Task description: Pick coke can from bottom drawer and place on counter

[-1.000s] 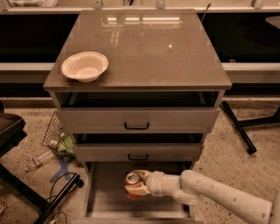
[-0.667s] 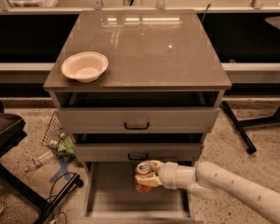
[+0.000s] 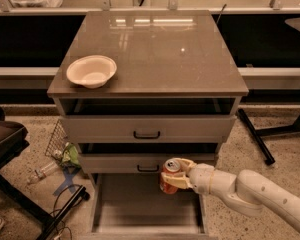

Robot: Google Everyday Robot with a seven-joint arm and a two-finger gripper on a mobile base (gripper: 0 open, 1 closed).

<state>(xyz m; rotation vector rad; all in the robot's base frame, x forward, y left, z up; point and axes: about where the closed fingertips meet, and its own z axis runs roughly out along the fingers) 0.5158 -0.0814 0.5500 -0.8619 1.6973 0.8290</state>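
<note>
The coke can [image 3: 168, 175], red-orange with a silver top, is held upright in my gripper [image 3: 177, 175], whose cream fingers [image 3: 184, 164] are shut around it. The arm comes in from the lower right. The can hangs above the open bottom drawer [image 3: 145, 209], in front of the middle drawer's face, right of its black handle. The drawer's grey floor below is bare. The counter [image 3: 155, 54] is the glossy grey-brown slab on top of the cabinet, well above the can.
A cream bowl [image 3: 91, 71] sits at the counter's front left. The top drawer [image 3: 147, 129] and middle drawer [image 3: 140, 163] stand slightly out. A clear plastic bottle [image 3: 42, 171], wire rack and cables lie on the floor left. A black stand leg [image 3: 255, 136] is at right.
My gripper has lifted the coke can up out of the bottom drawer and moved it a little right, from near the drawer floor to the level of the middle drawer's face.
</note>
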